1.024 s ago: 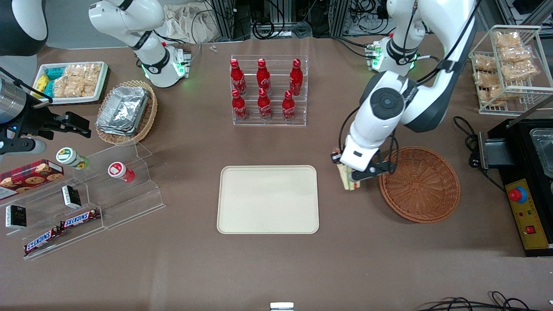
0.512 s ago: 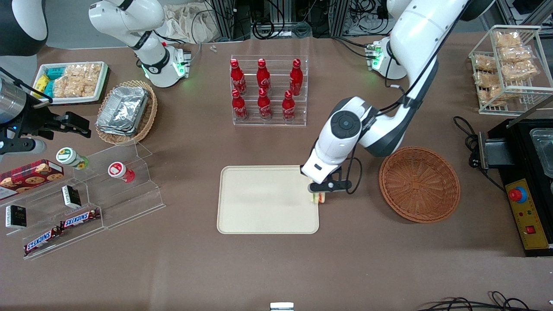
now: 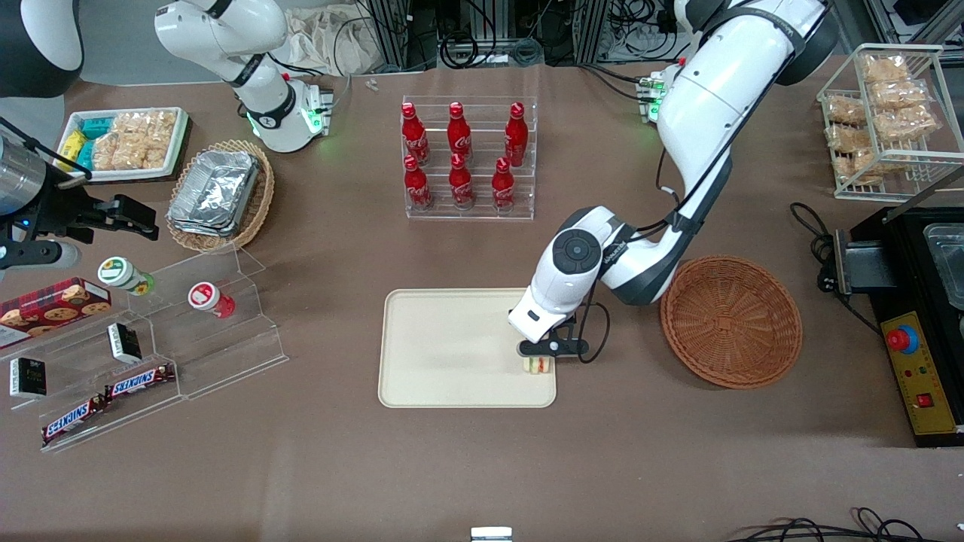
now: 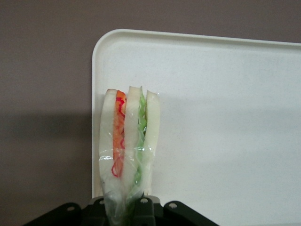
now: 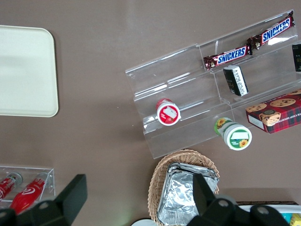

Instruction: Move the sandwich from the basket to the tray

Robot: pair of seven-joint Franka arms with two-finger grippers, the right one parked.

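Observation:
The clear-wrapped sandwich (image 3: 539, 365) (image 4: 129, 141), white bread with orange-red and green layers, hangs upright in my gripper (image 3: 541, 355) (image 4: 123, 207), which is shut on its upper end. It hovers just inside the cream-beige tray (image 3: 452, 354) (image 4: 225, 117), over the tray's edge nearest the basket and close to its front corner. Whether the sandwich touches the tray cannot be told. The reddish-brown wicker basket (image 3: 730, 320) stands empty on the table beside the tray, toward the working arm's end.
An acrylic rack of red cola bottles (image 3: 467, 158) stands farther from the front camera than the tray. A clear stepped stand with snack bars and cups (image 3: 162, 339) and a tan basket of foil containers (image 3: 218, 192) lie toward the parked arm's end. A wire rack of snacks (image 3: 885, 105) and a black machine (image 3: 915, 316) lie past the basket.
My gripper carried the sandwich from beside the basket across the table to over the tray's edge, then a little nearer the front camera and lower.

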